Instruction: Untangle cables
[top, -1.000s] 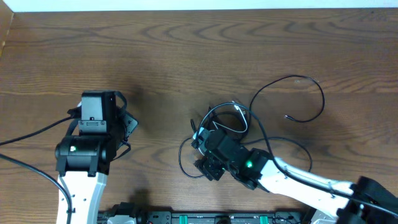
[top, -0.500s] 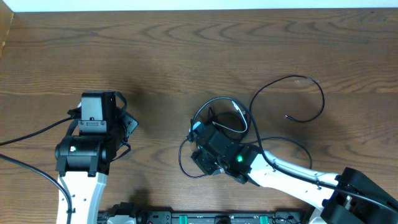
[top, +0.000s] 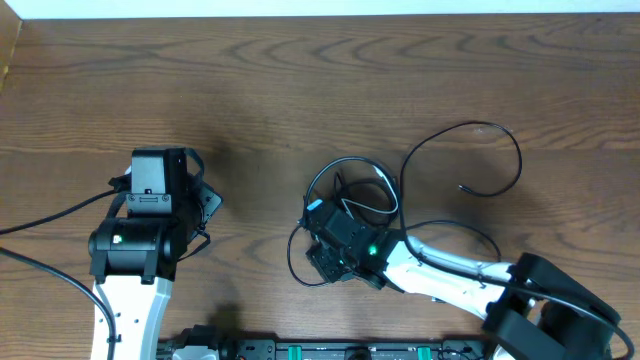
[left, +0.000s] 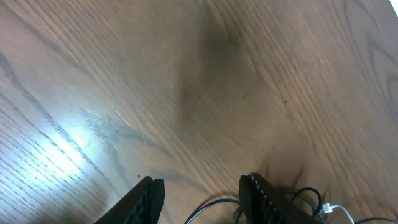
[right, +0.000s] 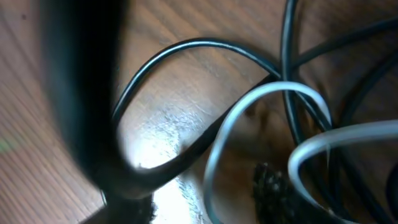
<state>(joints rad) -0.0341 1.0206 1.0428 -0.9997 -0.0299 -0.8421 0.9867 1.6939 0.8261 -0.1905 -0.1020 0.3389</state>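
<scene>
From where I stand, the tangled cables (top: 362, 192) lie right of centre on the table (top: 300, 80), the right gripper (top: 318, 224) pressed among them, its grip too blurred to tell, while the left gripper (left: 202, 196) hangs spread apart nearby.

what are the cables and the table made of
Black cables: probably rubber or plastic jacket, smooth, a thin highlight runs along the curve. White cable: similar plastic, slightly glossy. Table: wood or wood-look laminate, visible grain, semi-gloss glare.
</scene>
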